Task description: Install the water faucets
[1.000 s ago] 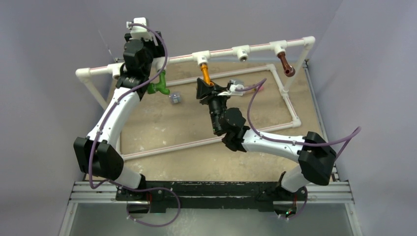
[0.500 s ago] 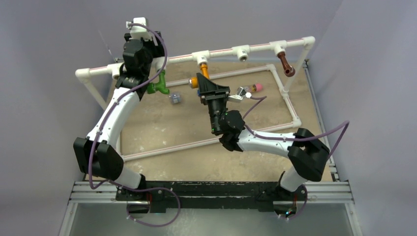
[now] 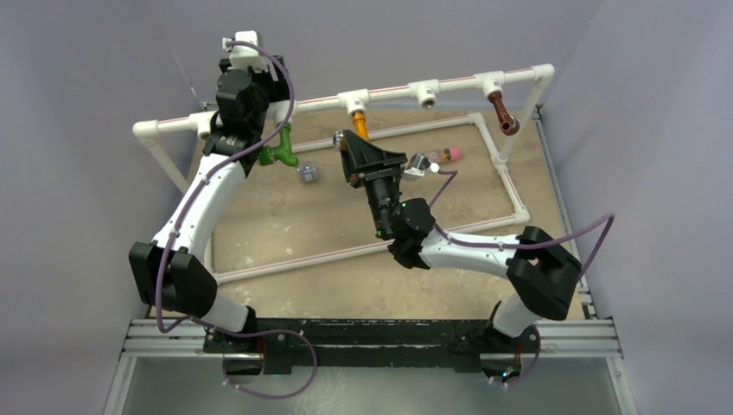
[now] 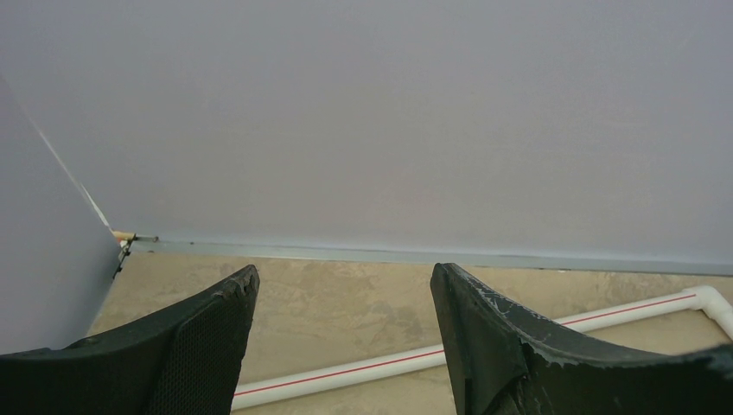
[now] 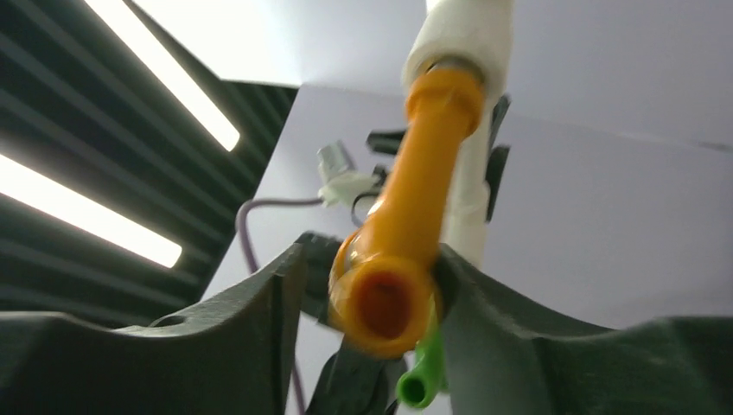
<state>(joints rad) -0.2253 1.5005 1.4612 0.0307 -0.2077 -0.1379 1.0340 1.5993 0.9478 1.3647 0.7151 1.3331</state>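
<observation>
Orange faucet [image 5: 406, 207] btwn R fingers [image 5: 216, 346], top end in white tee [image 5: 462, 30]

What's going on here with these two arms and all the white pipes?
The robot is fitting plastic taps onto a white pipe frame. Its right gripper is opening around the spout end of the orange faucet, whose top sits in a white socket on the rail. The dark brown faucet already hangs farther right; the green faucet hangs beside the left arm. The left gripper is open and empty, facing the wall. One bare socket between orange and brown has no tap.
</observation>
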